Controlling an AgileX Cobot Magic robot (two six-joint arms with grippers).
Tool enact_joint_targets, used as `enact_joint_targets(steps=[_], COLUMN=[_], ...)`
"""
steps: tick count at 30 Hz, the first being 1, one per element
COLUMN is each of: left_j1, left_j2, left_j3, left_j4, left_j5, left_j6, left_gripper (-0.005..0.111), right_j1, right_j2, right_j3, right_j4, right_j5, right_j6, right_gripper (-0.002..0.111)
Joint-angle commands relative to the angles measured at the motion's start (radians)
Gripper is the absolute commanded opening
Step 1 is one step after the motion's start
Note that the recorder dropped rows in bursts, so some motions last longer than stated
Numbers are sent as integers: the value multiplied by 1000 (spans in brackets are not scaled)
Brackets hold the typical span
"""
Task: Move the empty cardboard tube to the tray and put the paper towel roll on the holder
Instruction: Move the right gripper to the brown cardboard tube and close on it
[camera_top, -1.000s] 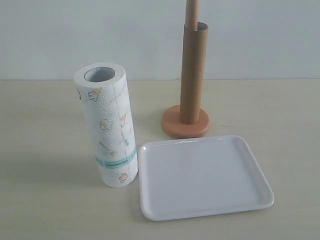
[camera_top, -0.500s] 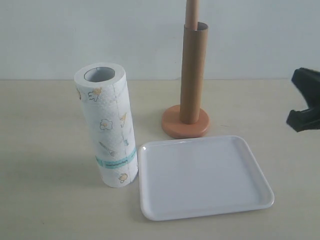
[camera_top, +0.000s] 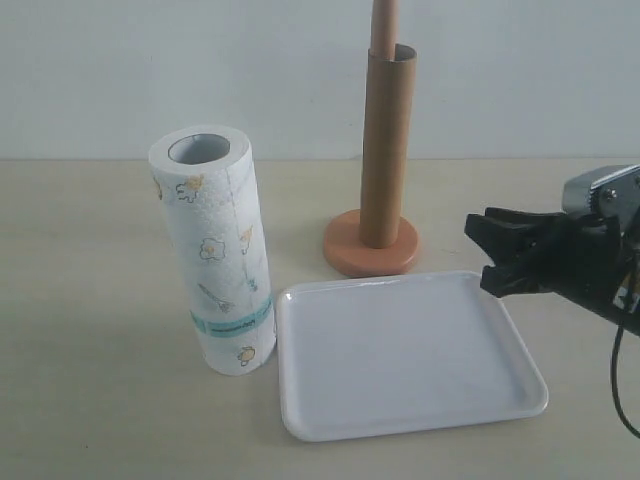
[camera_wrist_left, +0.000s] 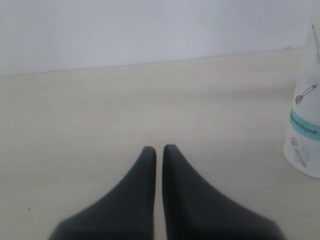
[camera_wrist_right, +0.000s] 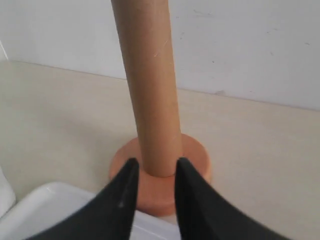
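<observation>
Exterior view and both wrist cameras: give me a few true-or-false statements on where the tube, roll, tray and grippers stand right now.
1. The empty cardboard tube is threaded on the holder. True.
2. The paper towel roll lies on the tray. False: it stands upright on the table, beside the tray.
3. The right gripper has its fingers closed on the tube. False: the fingers are apart and short of the tube, holding nothing.
4. The left gripper has its fingers shut with nothing between them. True.
5. The holder stands on the tray. False: it stands on the table behind the tray.
</observation>
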Motion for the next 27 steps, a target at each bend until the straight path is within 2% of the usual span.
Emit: enact_joint_targets(steps=[1,2,4,9,14,27], left_j1=[3,3,3,3,3,3], left_j2=[-4,-4,-4,-4,-4,-4], left_j3=[4,4,4,4,4,4], left_j4=[-5,-5,-5,-5,-5,-5], left_j5=[-3,-3,-3,-3,-3,-3], left_j6=[-5,-5,-5,-5,-5,-5], left_gripper=[4,4,4,4,4,4], right_j1=[41,56,84,164,203,205], right_j2=[11,11,11,11,12,121], right_j3=[-72,-90,-124,-226,-311,-460], right_j4=[-3,11,41,62,63,82], right_j5=[-21,12,79,223,246,289], right_j6=[38,38,64,110,110,110], right_gripper=[68,77,87,97,99,99])
